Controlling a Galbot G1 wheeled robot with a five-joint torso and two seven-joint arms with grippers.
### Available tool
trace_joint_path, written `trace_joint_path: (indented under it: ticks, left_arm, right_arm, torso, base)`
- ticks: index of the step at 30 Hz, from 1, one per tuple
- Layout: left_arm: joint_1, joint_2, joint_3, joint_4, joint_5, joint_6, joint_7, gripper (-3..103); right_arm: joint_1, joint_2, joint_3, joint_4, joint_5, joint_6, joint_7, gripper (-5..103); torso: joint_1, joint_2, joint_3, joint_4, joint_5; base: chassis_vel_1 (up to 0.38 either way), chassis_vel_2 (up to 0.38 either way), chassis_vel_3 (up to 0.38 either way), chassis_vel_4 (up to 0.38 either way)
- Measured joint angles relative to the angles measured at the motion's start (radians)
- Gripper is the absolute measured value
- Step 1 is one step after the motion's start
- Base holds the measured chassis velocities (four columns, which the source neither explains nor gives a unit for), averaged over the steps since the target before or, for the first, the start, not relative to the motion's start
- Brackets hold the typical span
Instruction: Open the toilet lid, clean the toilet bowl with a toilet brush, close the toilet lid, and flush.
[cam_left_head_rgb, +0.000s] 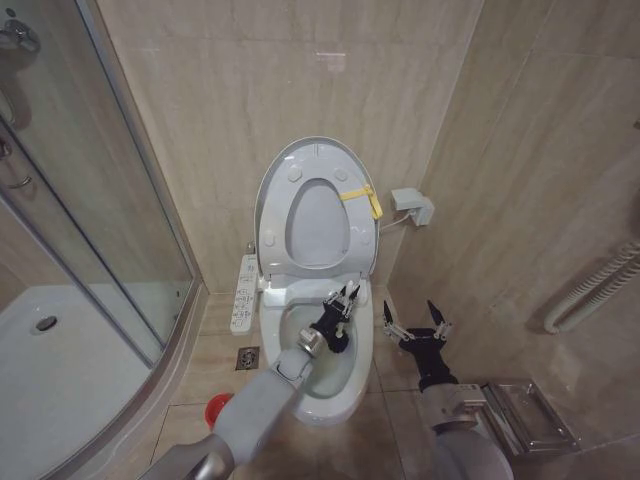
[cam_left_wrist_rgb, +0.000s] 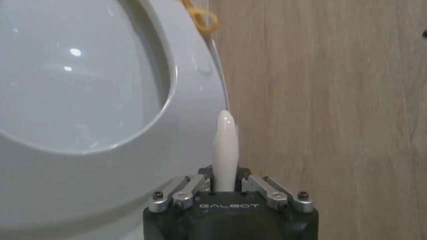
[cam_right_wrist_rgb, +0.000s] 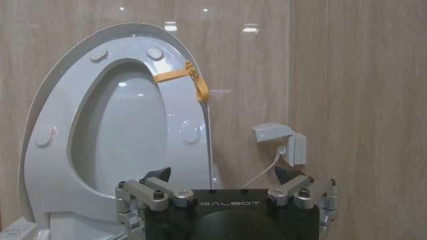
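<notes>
Left pincer (cam_left_head_rgb: 345, 297), closed on the toilet brush (cam_left_wrist_rgb: 225, 150) handle, sits over the toilet bowl (cam_left_head_rgb: 352, 385) with the toilet lid (cam_left_head_rgb: 300, 160) raised; scrub with the head low, sweeping the wall; right pincer (cam_left_head_rgb: 415, 322) open beside.

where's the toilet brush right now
The toilet brush is clamped in the left tool, over the open toilet bowl near its right rim; its pale handle shows in the left wrist view.
</notes>
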Motion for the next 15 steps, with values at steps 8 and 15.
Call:
trace_joint_path:
  ticks: [8, 15]
  left_arm:
    - [-0.028, -0.010, 0.025, 0.084, -0.049, 0.011, 0.052, 20]
    - [0.008, 0.021, 0.030, -0.032, -0.046, 0.027, 0.025, 20]
  right_arm:
    - [0.000, 0.000, 0.000, 0.000, 0.000, 0.000, 0.000, 100]
    - [0.000, 0.000, 0.000, 0.000, 0.000, 0.000, 0.000, 100]
  torso:
    - [0.000, 0.000, 0.000, -0.0002, 0.0000]
    - [0.000, 0.000, 0.000, 0.0000, 0.0000]
  base:
    - [0.000, 0.000, 0.000, 0.000]
    - [0.000, 0.000, 0.000, 0.000]
